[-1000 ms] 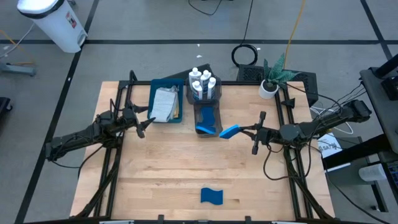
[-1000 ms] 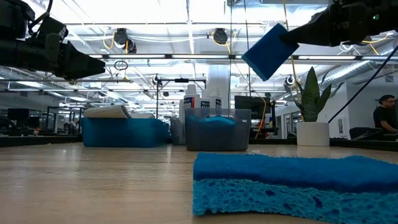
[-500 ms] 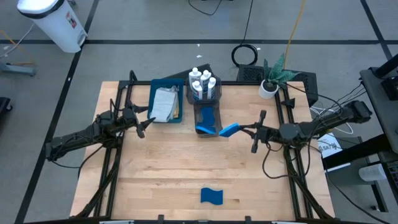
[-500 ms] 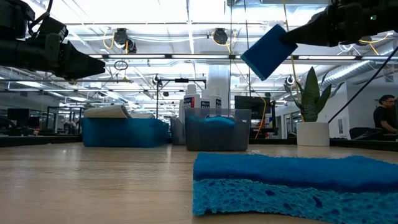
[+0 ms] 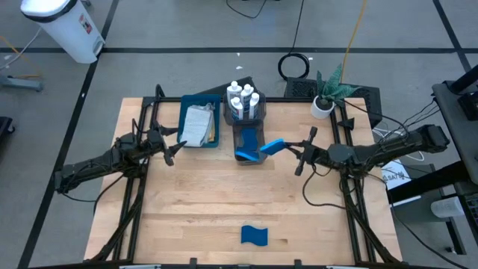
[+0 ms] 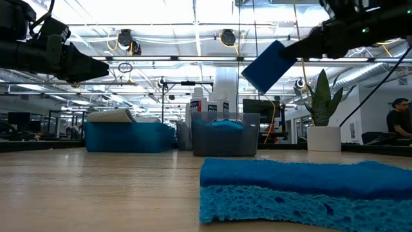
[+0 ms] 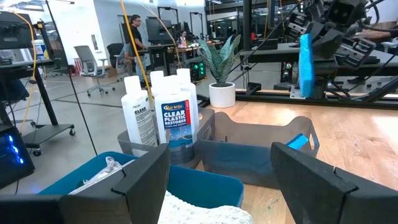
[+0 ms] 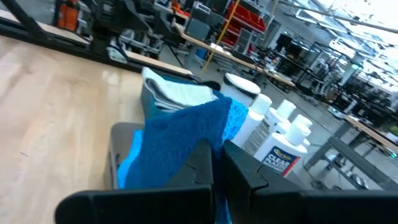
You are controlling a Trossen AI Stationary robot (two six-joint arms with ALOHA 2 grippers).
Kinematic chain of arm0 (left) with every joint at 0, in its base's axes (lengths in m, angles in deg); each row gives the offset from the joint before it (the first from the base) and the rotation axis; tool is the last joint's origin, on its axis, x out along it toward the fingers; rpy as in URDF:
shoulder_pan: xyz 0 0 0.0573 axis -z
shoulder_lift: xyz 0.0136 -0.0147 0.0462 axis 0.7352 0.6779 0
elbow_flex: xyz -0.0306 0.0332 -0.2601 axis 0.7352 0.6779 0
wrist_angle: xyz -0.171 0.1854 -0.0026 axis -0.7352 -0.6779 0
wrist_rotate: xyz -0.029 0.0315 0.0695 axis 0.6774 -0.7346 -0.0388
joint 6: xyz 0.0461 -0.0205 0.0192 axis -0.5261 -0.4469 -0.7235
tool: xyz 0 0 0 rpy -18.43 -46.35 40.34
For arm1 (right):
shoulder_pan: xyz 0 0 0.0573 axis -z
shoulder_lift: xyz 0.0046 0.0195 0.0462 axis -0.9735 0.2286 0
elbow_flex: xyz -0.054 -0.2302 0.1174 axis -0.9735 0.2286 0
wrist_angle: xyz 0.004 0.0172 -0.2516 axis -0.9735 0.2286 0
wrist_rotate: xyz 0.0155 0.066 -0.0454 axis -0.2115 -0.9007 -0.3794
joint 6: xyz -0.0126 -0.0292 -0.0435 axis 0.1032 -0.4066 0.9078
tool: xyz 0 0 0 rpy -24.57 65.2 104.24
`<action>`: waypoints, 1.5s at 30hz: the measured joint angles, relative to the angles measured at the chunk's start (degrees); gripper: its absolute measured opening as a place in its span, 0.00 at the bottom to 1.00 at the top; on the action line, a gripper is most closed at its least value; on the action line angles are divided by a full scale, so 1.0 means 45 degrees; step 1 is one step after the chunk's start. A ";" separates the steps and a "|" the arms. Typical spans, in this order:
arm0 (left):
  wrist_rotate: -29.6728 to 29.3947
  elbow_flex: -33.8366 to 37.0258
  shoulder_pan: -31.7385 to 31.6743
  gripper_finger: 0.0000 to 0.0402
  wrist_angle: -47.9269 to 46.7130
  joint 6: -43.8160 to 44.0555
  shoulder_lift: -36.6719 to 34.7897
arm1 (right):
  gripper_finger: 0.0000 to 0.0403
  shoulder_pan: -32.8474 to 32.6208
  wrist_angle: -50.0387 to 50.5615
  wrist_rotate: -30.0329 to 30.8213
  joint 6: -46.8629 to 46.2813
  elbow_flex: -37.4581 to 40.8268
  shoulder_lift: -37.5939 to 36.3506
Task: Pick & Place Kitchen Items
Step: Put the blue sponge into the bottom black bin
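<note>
Overhead and worktop-level views of the two-arm station. The right pincer is clenched on a blue sponge, carried in the air just beside the right edge of the front grey bin; from worktop level the held sponge hangs tilted, well above the bin. The right wrist view shows the same sponge pinched between the dark fingers, with the bin's wall below it. A second blue sponge lies inside that bin. A third sponge rests flat on the wooden worktop near its front edge, well apart from both arms, and fills the foreground of the low view.

The left pincer hovers released, jaws spread and holding nothing, just beside the front left corner of the blue tray. A folded light grey cloth lies in the tray. Behind the front bin, a second grey bin holds the white labelled bottles, standing upright and close together; the left wrist view shows their labels.

A potted plant stands at the far right corner of the worktop. A person shows in the room beyond
</note>
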 joint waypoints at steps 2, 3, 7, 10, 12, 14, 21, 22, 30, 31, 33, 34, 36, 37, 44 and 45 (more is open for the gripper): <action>0.0002 0.0001 -0.0001 0.70 0.0000 -0.0003 0.0000 | 0.00 0.0206 -0.0209 0.0004 -0.0001 0.0000 0.0299; 0.0001 0.0002 0.0000 0.70 0.0000 -0.0004 0.0000 | 0.00 0.0315 -0.0335 0.0001 0.0000 0.0000 0.0463; 0.0000 0.0000 0.0000 0.70 0.0000 0.0000 0.0000 | 0.00 0.0648 -0.0795 -0.0005 0.0000 0.0000 0.1079; 0.0001 0.0000 -0.0001 0.70 0.0000 -0.0001 0.0000 | 0.00 0.0851 -0.1201 -0.0035 0.0002 0.0000 0.1548; 0.0002 0.0002 0.0000 0.70 0.0000 0.0000 0.0000 | 0.00 0.1048 -0.1476 -0.0440 0.0000 0.0000 0.1848; 0.0000 0.0004 0.0000 0.70 0.0000 0.0000 0.0005 | 0.00 0.1263 -0.1768 -0.1108 0.0001 0.0000 0.2143; 0.0000 0.0001 -0.0002 0.70 0.0000 0.0000 0.0001 | 0.00 0.2142 -0.3165 -0.2983 0.0006 -0.0002 0.3069; 0.0004 0.0000 -0.0002 0.70 -0.0001 -0.0002 0.0001 | 0.00 0.2300 -0.3216 -0.3319 0.0013 -0.0043 0.3159; 0.0000 0.0000 0.0000 0.70 -0.0004 0.0000 0.0000 | 0.00 0.3530 -0.2077 -0.4927 0.0092 -0.1272 0.3494; 0.0005 0.0000 -0.0003 0.70 0.0000 0.0000 0.0000 | 0.00 0.3688 -0.1711 -0.5096 0.0093 -0.1526 0.3551; 0.0004 0.0004 0.0000 0.70 0.0000 -0.0005 0.0004 | 0.00 0.3992 -0.1007 -0.5441 0.0094 -0.2008 0.3661; 0.0005 0.0005 0.0000 0.70 -0.0002 -0.0005 0.0005 | 0.00 0.4134 -0.0637 -0.5642 0.0093 -0.2229 0.3746; 0.0005 0.0002 -0.0002 0.70 0.0000 -0.0002 0.0000 | 0.00 0.4340 -0.0017 -0.5693 0.0097 -0.2668 0.4018; 0.0005 0.0000 -0.0002 0.70 -0.0002 0.0000 0.0002 | 0.00 0.4406 0.0307 -0.5698 0.0097 -0.2851 0.4159; 0.0005 0.0000 -0.0002 0.70 0.0000 -0.0002 0.0003 | 0.00 0.4743 0.1284 -0.5730 0.0839 -0.3795 0.5397; 0.0005 0.0002 -0.0002 0.70 0.0000 -0.0003 0.0002 | 0.00 0.4753 0.1356 -0.5725 0.0973 -0.3911 0.5609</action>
